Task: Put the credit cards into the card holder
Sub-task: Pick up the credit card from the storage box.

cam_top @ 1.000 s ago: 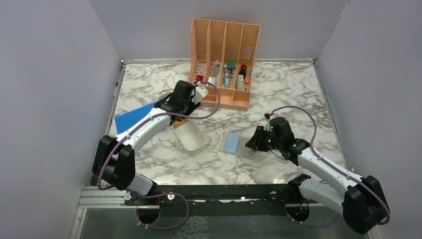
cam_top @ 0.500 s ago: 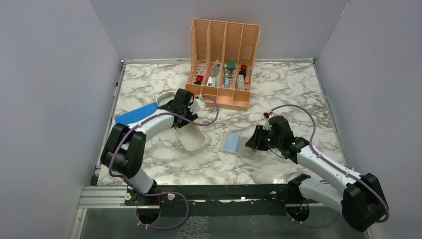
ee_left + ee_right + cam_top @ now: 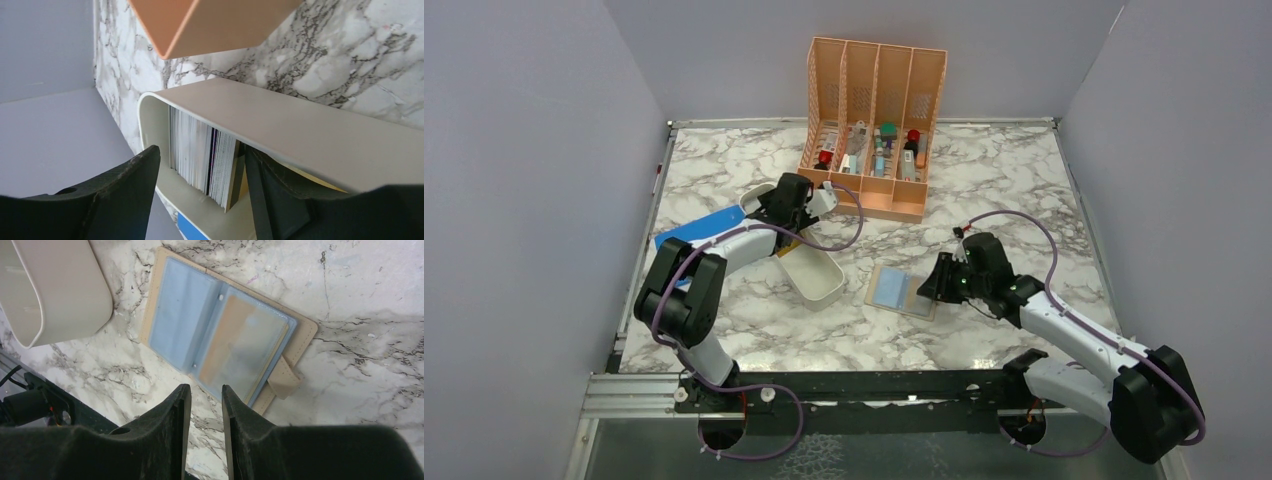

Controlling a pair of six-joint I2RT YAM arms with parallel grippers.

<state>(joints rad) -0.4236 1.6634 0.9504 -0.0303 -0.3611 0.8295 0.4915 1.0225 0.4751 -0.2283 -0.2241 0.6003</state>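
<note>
A stack of credit cards stands on edge inside a white oblong tray, with a gold-yellow card at its right end. My left gripper is open, its jaws straddling the stack inside the tray; in the top view it is at the tray's far end. The tan card holder lies open and flat on the marble, clear sleeves up, its snap strap to the right. It also shows in the top view. My right gripper is narrowly open and empty at the holder's right edge.
An orange slotted rack holding small items stands at the back. A large blue flat sheet lies left of the tray. Grey walls enclose the table on three sides.
My left gripper has moved down into the tray at its far end. The right arm and card holder have not moved.
</note>
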